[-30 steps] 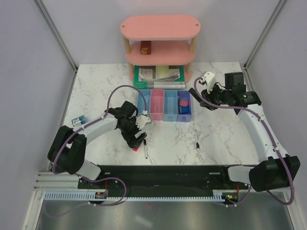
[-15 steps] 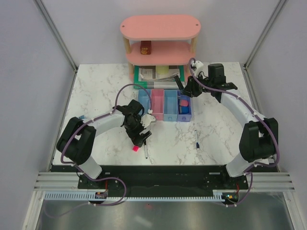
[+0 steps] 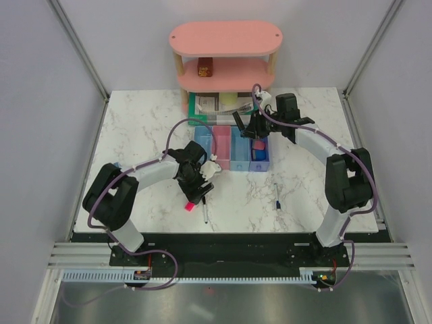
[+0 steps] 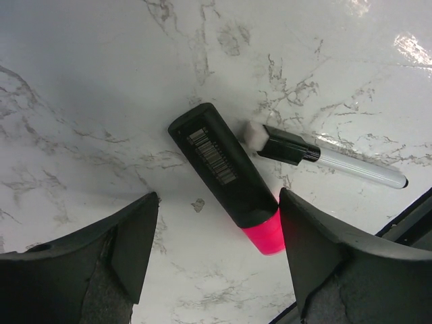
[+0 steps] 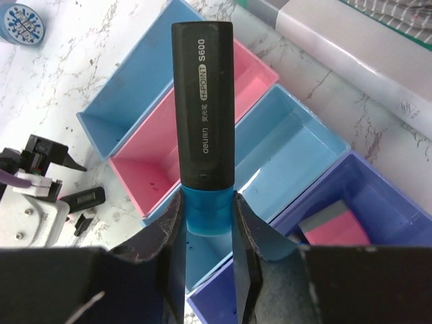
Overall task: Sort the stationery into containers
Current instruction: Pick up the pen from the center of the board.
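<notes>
Status, both arms.

Left gripper (image 4: 216, 226): low over the table (image 3: 135, 121), jaws spread. Pink highlighter (image 4: 229, 179) lies flat between the fingers (image 4: 128, 243), touched by neither. It has a black barrel and its pink end points toward the near edge. A pen (image 4: 324, 155) lies just beside it, black-capped end close to the barrel; I cannot tell whether they touch. Both sit near the trays (image 3: 202, 145), on the side toward the arm bases.

Right gripper (image 5: 208, 216): jaws pinching the blue highlighter (image 5: 202, 101) at its blue end, black barrel sticking out beyond the fingertips. It hangs over the row of trays — in the wrist view it crosses the pink tray (image 5: 256, 74) and the blue tray (image 5: 283, 142) next to it. I cannot tell which one lies directly beneath.

Other items:
- Eraser (image 5: 337, 226) lies in the purple tray (image 5: 378, 196).
- Second pen (image 3: 277, 197) lies alone on the table, near side of the purple tray.
- Tape roll (image 5: 22, 23) lies on the table, well apart from the trays — on the left arm's side.
- Books (image 3: 223, 104) lie under the shelf (image 3: 226, 37), just behind the trays.
</notes>
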Controlling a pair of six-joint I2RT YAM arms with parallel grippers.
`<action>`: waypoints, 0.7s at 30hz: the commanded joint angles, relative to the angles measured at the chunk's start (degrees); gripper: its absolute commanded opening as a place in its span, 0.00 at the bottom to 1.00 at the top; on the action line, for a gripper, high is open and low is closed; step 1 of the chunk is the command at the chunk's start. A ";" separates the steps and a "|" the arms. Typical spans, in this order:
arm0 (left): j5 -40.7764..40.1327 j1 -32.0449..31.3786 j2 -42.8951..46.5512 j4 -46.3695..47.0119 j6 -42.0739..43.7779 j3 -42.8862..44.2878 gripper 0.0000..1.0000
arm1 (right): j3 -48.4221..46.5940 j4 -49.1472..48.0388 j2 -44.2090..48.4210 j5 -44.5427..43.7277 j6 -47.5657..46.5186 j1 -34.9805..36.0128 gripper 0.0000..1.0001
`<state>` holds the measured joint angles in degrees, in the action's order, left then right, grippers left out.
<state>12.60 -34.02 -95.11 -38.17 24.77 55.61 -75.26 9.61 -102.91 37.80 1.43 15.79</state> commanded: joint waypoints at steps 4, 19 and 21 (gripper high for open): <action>1.29 -2.19 -5.52 2.49 -2.80 -1.12 0.66 | -3.84 -4.33 -1.59 1.93 2.00 0.82 0.22; 2.25 -3.77 -5.88 1.35 -2.63 -0.86 0.02 | 5.74 -6.00 0.78 -2.82 2.44 2.23 0.22; 2.51 -3.77 -4.91 0.73 -2.36 -0.42 0.02 | 6.88 -6.00 1.22 -3.08 2.79 2.31 0.23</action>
<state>6.13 -35.88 -97.12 -38.94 23.68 57.58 -69.71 5.56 -104.14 35.81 3.49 17.96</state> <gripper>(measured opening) 0.161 0.324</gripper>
